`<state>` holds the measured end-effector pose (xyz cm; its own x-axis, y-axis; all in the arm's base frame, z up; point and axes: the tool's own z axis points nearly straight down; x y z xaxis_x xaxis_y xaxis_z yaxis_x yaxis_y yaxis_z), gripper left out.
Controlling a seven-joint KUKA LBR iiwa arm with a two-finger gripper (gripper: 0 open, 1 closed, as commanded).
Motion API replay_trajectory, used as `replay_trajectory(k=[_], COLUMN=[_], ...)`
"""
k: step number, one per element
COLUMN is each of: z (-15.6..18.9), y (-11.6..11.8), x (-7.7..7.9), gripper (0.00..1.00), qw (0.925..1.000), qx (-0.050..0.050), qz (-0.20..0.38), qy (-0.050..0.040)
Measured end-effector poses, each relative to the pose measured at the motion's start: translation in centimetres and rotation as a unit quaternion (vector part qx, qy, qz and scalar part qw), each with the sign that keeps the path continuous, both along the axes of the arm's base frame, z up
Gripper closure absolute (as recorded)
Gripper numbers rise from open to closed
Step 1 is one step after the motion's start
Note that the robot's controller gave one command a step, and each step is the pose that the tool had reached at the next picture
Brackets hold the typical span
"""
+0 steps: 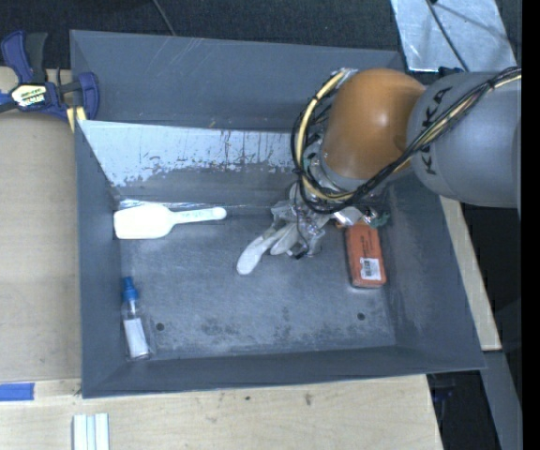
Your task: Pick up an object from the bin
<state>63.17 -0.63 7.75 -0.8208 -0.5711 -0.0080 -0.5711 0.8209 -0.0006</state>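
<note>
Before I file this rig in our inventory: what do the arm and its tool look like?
The arm is a thick, rounded silver-grey link with dark lettering along its side. At its wrist sits a smooth orange dome-shaped cover, ringed by looping black and yellow cables. Below it hangs the small tool, pale metal with dark parts.

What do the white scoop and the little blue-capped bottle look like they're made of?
The white scoop is probably plastic: it is smooth, evenly white and moulded in one piece. The blue-capped bottle is likely clear plastic, possibly glass: its body looks pale and translucent, and its cap looks like opaque plastic.
</note>
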Motion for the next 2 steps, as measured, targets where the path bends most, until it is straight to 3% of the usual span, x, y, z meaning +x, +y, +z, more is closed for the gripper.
replay_trajectory(k=[2], z=[6.7], y=[0.0], x=[0.1], gripper=[1.00], qw=[1.0000], qx=[-0.002], qz=[-0.002], qy=[0.0011])
